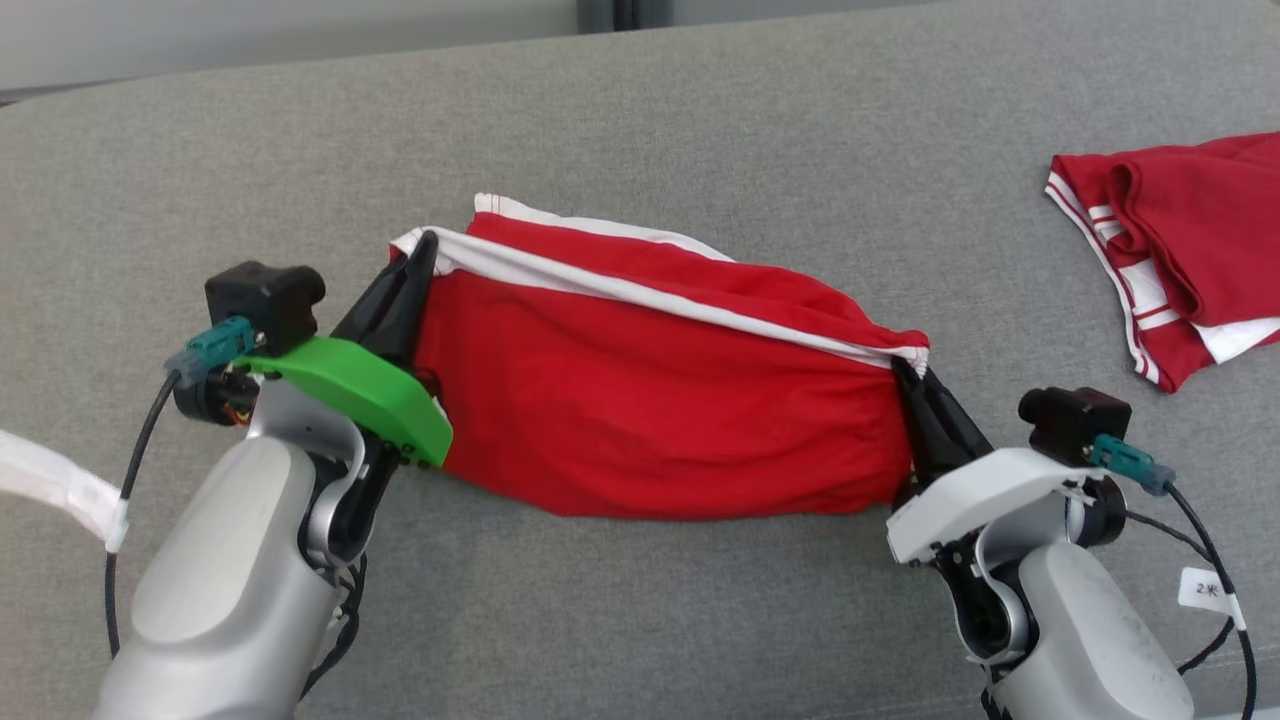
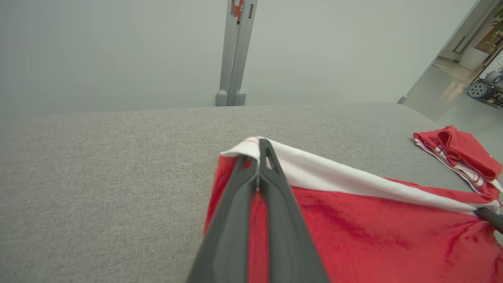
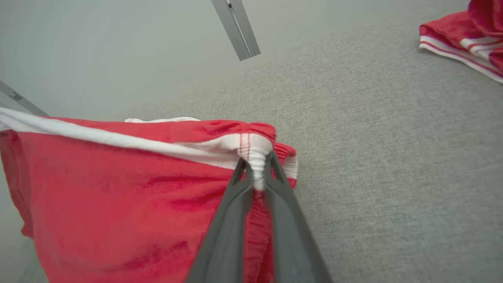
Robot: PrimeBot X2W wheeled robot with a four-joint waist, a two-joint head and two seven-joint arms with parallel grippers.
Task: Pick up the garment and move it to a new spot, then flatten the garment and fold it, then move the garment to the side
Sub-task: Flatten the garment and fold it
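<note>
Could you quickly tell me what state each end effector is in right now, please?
Left end effector: closed on a white-trimmed corner of the red garment.
Right end effector: closed on the opposite corner.

A robotics lab, seemingly: bare pale wall (image 2: 118,51), metal post (image 2: 235,51), wheeled machinery (image 2: 480,89) (blurred) down a polished corridor (image 2: 440,92).

I can read one marking: a small white paper tag (image 1: 1206,590) on the thin black cable (image 1: 1246,650) at the near right, printed "2" and then a character resembling 米.
</note>
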